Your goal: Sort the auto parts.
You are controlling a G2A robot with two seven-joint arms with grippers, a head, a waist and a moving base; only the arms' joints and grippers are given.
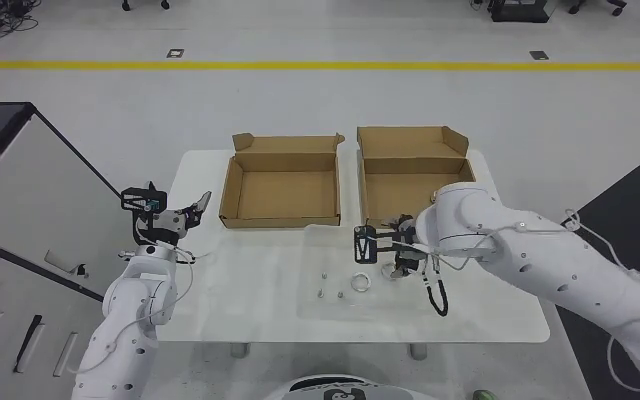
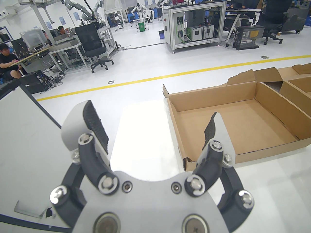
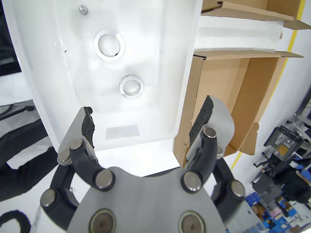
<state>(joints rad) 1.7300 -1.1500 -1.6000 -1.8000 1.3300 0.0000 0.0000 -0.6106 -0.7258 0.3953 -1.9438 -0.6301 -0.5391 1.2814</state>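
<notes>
my right pincer (image 3: 148,107) hangs open above the surface (image 3: 150,37). the small ring (image 3: 131,86) lies just ahead and the large ring (image 3: 109,45) beyond it, both toward the surface's six o'clock edge. one finger sits beside the right box (image 1: 415,195); dropping straight could snag its torn corner. the flat ring may skid off my pads. my left pincer (image 2: 151,111) hangs open at nine o'clock.

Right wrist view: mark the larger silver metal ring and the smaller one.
Larger silver metal ring (image 3: 96,45), right wrist view, on its band.
Smaller silver metal ring (image 3: 131,95), right wrist view, on its band.
</notes>
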